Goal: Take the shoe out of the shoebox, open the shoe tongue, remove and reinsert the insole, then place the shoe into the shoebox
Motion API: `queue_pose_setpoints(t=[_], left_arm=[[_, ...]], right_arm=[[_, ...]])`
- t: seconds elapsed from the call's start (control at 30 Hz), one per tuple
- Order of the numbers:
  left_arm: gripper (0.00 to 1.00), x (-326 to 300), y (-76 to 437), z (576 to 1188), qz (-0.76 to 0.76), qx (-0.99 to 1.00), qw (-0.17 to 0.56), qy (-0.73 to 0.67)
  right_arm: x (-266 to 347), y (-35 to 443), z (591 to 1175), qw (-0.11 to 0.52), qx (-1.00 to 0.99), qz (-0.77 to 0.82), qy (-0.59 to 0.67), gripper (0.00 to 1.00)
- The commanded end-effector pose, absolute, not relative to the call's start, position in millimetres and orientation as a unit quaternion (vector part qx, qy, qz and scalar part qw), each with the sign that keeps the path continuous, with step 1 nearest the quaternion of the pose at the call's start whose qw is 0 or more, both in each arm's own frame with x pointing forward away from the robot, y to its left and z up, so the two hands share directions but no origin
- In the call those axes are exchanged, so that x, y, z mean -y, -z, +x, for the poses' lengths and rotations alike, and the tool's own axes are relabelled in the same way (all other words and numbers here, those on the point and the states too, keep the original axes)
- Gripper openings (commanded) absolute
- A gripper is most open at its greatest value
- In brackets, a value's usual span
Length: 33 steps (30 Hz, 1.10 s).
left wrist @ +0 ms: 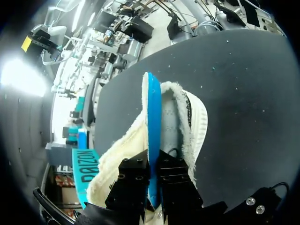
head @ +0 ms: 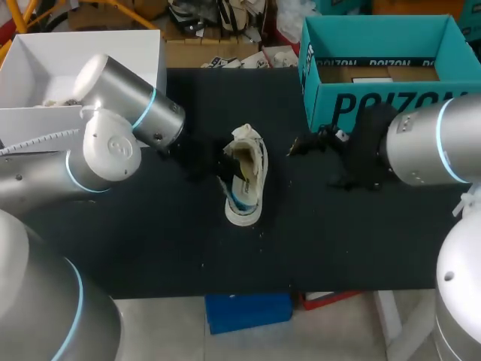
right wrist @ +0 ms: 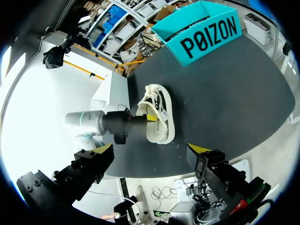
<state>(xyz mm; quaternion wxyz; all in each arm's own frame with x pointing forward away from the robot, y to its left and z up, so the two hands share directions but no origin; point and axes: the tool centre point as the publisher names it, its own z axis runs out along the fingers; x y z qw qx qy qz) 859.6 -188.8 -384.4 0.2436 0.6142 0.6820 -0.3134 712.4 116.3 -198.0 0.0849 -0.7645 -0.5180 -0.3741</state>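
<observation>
**Head view.** A white shoe lies near the middle of the black bench, well apart from the open teal shoebox at the far right corner. The left arm reaches the shoe's opening. The right arm ends between shoe and shoebox. Both claws are dark against the bench here, and their fingers cannot be made out.

**Left wrist view.** The left claw is closed on the blue insole, pinching it from both sides. The insole stands on edge within the shoe's fleecy white lining.

**Right wrist view.** The right claw has its yellow tips wide apart with nothing between them. Ahead of it lies the shoe, with the left claw at its opening. The shoebox stands beyond the shoe, at the bench's edge.
</observation>
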Motion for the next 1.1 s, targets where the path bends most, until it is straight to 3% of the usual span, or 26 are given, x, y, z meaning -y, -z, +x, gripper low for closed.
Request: queue_pose_setpoints(t=[0.03,0.07,0.17,0.23,0.33,0.8,0.83,0.93,1.1], left_arm=[[0.37,194.9,381.0,855.7,0.619,-0.681,0.244,0.306],[0.69,194.7,378.3,853.1,0.622,-0.676,0.246,0.308],[0.82,192.3,367.9,843.3,0.629,-0.665,0.25,0.315],[0.84,189.8,360.9,836.5,0.634,-0.657,0.253,0.319],[0.8,186.6,354.2,827.9,0.638,-0.649,0.255,0.326],[0.37,187.9,358.8,812.8,0.647,-0.642,0.239,0.335],[0.32,188.1,359.2,812.1,0.649,-0.64,0.237,0.336],[0.02,188.2,360.1,811.4,0.651,-0.639,0.235,0.336],[0.0,188.4,360.8,812.6,0.652,-0.637,0.237,0.336]], right_arm=[[-117.9,197.9,711.8,0.083,0.517,-0.766,0.374,1.0],[-117.9,197.9,711.8,0.083,0.517,-0.766,0.374,1.0],[-117.9,197.9,711.8,0.083,0.517,-0.766,0.374,1.0],[-117.9,197.9,711.8,0.083,0.517,-0.766,0.374,1.0],[-117.9,197.9,711.8,0.083,0.517,-0.766,0.374,1.0],[-117.9,197.9,711.8,0.083,0.517,-0.766,0.374,1.0],[-117.9,197.9,711.8,0.083,0.517,-0.766,0.374,1.0],[-117.9,197.9,711.8,0.083,0.517,-0.766,0.374,1.0],[-117.9,197.9,711.8,0.083,0.517,-0.766,0.374,1.0]])
